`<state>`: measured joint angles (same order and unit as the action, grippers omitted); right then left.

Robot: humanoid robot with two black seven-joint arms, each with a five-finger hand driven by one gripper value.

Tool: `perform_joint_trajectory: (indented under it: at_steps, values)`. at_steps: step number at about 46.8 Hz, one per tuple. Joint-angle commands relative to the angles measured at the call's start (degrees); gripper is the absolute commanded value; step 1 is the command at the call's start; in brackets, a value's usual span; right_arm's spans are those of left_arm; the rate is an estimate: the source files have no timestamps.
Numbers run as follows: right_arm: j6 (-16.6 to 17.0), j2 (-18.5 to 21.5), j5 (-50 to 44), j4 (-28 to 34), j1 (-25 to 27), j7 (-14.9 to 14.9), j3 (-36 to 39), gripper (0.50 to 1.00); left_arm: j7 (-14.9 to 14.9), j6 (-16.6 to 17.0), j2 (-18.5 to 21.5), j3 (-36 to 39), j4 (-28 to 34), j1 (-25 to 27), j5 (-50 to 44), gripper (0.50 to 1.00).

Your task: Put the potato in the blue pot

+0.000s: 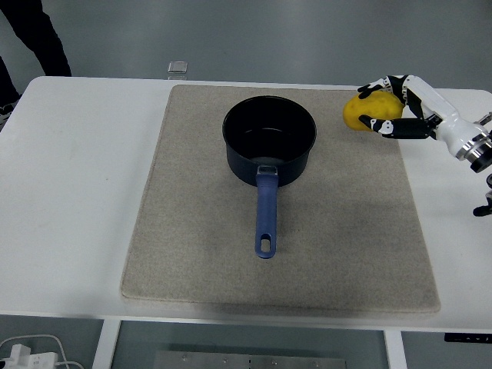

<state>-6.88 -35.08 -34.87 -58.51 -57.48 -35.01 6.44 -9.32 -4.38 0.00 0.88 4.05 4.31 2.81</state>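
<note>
one right hand [393,104] clenched around the yellow potato [367,112], right of the blue pot [269,140]

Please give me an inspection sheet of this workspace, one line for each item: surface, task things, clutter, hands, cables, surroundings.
Surface: white table with beige mat.
Task things: yellow potato held above the mat's far right part; blue pot empty, handle toward near edge.
Clutter: small clear object at the table's far edge.
Hands: right hand grasps the potato; left nothing seen.
Cables: white cable on the floor, bottom left.
Surroundings: person's dark leg top left.
</note>
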Motion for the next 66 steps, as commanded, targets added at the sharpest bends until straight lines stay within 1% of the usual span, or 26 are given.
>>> perform_joint_trajectory:
  at_steps: [1,4,9,18,21,35,42,48,58,66]
  values:
    - [-0.1,1.6,2.0,0.2,-3.2,0.0,-2.7,0.5,0.0,0.0,0.0,0.0,0.0,0.0,0.0,0.996]
    - [-0.1,3.3,3.2,0.7,-5.0,0.0,-4.3,0.5,0.0,0.0,0.0,0.0,0.0,0.0,0.0,0.996]
    - [-0.1,4.7,4.3,2.5,-7.5,0.0,-6.3,0.5,0.0,0.0,0.0,0.0,0.0,0.0,0.0,0.996]
    - [0.0,10.4,6.4,6.5,-10.5,0.0,-10.1,0.5,0.0,0.0,0.0,-0.1,0.0,0.0,0.0,0.996]
    - [-0.1,12.5,6.6,7.4,-10.8,0.0,-10.5,0.5,0.0,0.0,0.0,-0.1,0.1,0.0,0.0,0.996]
    - [-0.1,19.0,7.2,11.8,-11.2,0.0,-10.7,0.5,0.0,0.0,0.0,0.0,0.0,0.0,0.0,0.996]
    - [0.0,22.6,7.5,15.8,-11.2,0.0,-10.7,0.5,0.0,0.0,0.0,0.0,0.3,0.0,0.0,0.996]
    - [0.0,25.2,7.5,16.8,-11.0,0.0,-10.7,0.5,0.0,0.0,0.0,0.0,0.3,0.0,0.0,0.996]
    - [-0.1,27.3,7.4,17.4,-10.2,0.0,-10.7,0.5,0.0,0.0,0.0,0.0,0.3,0.0,0.0,0.996]
    - [-0.1,27.5,7.3,17.6,-9.7,0.0,-10.7,0.5,0.0,0.0,0.0,0.0,0.4,0.0,0.0,0.996]
